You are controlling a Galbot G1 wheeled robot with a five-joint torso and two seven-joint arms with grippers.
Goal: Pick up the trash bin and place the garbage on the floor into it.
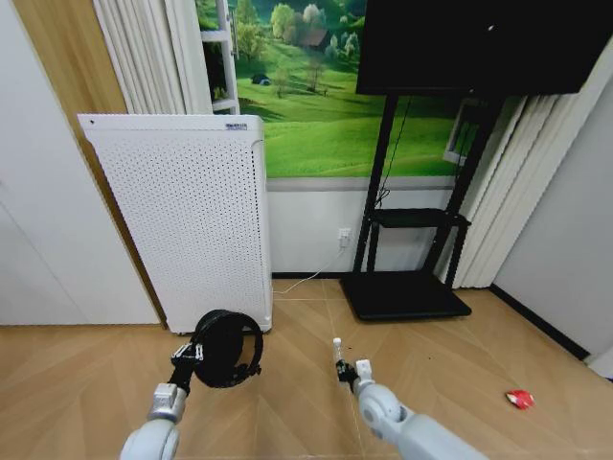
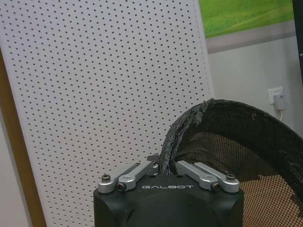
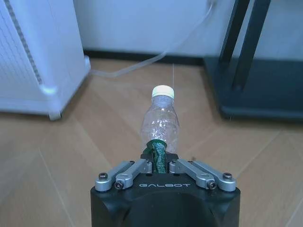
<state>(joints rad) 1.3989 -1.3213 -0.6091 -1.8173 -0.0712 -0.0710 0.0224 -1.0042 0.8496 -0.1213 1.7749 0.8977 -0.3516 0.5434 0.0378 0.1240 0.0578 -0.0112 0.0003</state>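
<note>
My left gripper [image 1: 190, 356] is shut on the rim of the black mesh trash bin [image 1: 228, 348], held off the floor with its mouth tilted toward me; the left wrist view shows the rim [image 2: 189, 127] pinched between the fingers of that gripper [image 2: 164, 166]. The right gripper [image 1: 347, 372] is shut on a clear plastic bottle [image 1: 338, 353] with a green label, cap pointing away. In the right wrist view the bottle [image 3: 161, 125] sticks out of the gripper [image 3: 161, 163], gripped at the label end. A red-and-white wrapper [image 1: 520, 399] lies on the parquet floor [image 1: 460, 364] at the right.
A tall white perforated appliance [image 1: 187, 216] stands right behind the bin. A black TV stand [image 1: 407, 287] with a cable sits at the wall, centre right. White wall panels flank both sides; a dark strip runs along the right wall.
</note>
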